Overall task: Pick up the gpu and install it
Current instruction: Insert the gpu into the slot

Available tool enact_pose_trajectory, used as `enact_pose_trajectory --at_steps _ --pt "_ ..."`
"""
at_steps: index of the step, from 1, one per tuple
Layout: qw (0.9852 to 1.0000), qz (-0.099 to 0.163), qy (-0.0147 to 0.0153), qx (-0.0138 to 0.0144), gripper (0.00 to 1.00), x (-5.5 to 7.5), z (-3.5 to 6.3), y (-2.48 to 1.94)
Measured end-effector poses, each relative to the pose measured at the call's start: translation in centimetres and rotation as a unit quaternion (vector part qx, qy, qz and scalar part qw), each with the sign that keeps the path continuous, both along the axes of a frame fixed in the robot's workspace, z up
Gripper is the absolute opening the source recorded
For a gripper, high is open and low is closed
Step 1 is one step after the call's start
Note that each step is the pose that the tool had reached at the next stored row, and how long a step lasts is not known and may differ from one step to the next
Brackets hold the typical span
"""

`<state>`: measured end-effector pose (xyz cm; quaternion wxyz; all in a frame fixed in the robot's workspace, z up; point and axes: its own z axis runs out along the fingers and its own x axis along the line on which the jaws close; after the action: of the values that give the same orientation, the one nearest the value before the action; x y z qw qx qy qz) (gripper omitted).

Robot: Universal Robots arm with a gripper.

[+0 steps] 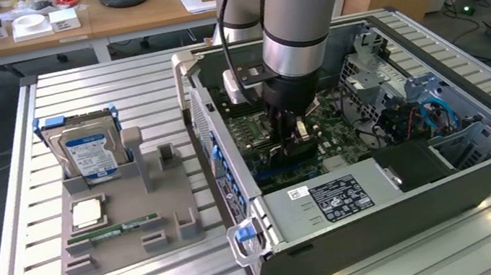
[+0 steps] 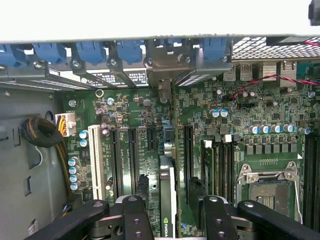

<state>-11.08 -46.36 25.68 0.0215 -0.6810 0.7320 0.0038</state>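
Note:
The gpu (image 2: 168, 210) stands on edge on the green motherboard (image 2: 250, 115), a dark card with a logo on its top edge. Its metal bracket (image 2: 165, 62) reaches the row of blue slot clips at the case's rear wall. My gripper (image 2: 169, 186) straddles the card, open, with a dark finger (image 2: 141, 185) on either side and a gap between each finger and the card. In the exterior view my gripper (image 1: 290, 142) reaches straight down into the open computer case (image 1: 484, 167), low over the motherboard, and its fingers hide most of the card.
Empty expansion slots (image 2: 116, 160) lie beside the card, RAM slots and the open CPU socket (image 2: 270, 192) on its other side. A cable bundle (image 2: 42, 132) hangs by the case wall. On the exterior view's left, a grey fixture (image 1: 167, 200) carries a hard drive (image 1: 90, 155), a chip and a RAM stick (image 1: 113, 231).

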Motion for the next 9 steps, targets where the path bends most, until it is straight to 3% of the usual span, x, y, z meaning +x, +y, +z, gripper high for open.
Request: enact_pose_trajectory --at_steps 6,9 --pt "1.0 0.0 0.0 0.0004 0.45 0.0 -0.01 0.09" --pt "1.0 0.0 0.0 0.0046 0.45 -0.01 -0.05 0.16"
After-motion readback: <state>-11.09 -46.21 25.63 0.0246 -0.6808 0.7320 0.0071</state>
